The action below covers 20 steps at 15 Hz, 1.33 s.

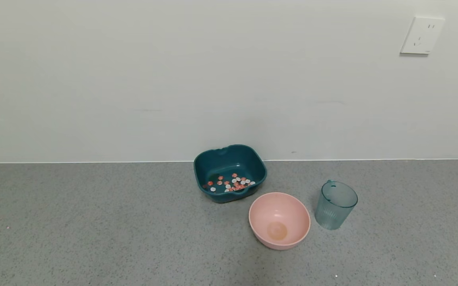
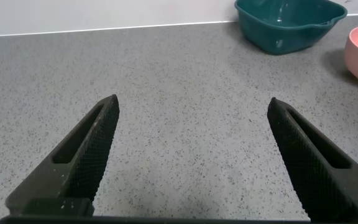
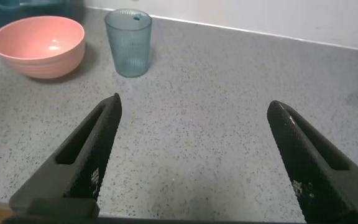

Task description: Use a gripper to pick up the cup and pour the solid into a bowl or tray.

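The right pincer (image 3: 192, 162) hangs well above the speckled grey bench (image 3: 229, 124), its two black fingers (image 3: 89, 155) spread wide apart and holding nothing. Ahead of it at about 11 o'clock stands the cup (image 3: 128, 42), upright and empty, with the pink bowl (image 3: 38, 45) just beside it. The left pincer (image 2: 191, 162) is likewise spread wide and empty over bare bench, the teal basin (image 2: 289, 25) well off at 1 o'clock.

From the head view neither arm shows. The basin (image 1: 229, 159) sits near the wall, holding the solid (image 1: 231, 182), orange-red and white pieces scattered on its floor. The pink bowl (image 1: 279, 220) lies at its 5 o'clock, close by, and the cup (image 1: 335, 204) stands at the bowl's 3 o'clock.
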Tool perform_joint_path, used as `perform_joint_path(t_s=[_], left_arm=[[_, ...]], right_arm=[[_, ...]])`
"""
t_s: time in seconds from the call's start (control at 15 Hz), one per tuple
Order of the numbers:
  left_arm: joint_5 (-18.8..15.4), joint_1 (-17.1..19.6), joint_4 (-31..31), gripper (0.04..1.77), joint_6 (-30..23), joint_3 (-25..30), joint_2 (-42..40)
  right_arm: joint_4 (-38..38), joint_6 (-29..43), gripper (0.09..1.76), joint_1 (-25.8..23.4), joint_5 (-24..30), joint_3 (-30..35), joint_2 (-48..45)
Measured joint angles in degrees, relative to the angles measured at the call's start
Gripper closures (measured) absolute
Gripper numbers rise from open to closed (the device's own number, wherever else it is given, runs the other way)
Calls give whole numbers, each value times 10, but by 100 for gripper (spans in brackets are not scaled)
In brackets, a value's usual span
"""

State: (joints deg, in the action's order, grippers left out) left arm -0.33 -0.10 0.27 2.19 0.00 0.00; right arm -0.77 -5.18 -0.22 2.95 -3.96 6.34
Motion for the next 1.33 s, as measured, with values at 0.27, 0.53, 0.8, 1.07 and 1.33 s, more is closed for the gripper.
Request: perform_joint_path(t_s=[0.27, 0.53, 0.8, 1.07, 1.33], left_arm=[[0, 0, 0, 9, 0, 0, 0], [0, 0, 0, 9, 0, 0, 0], [0, 0, 0, 9, 0, 0, 0], [0, 0, 0, 9, 0, 0, 0], [0, 0, 0, 9, 0, 0, 0]], right_arm=[[-58, 33, 15, 2, -12, 32, -51], [-19, 49, 15, 2, -12, 39, -62], [12, 39, 15, 3, -28, 39, -64], [16, 36, 15, 3, -27, 39, -64], [18, 34, 15, 2, -27, 39, -64]])
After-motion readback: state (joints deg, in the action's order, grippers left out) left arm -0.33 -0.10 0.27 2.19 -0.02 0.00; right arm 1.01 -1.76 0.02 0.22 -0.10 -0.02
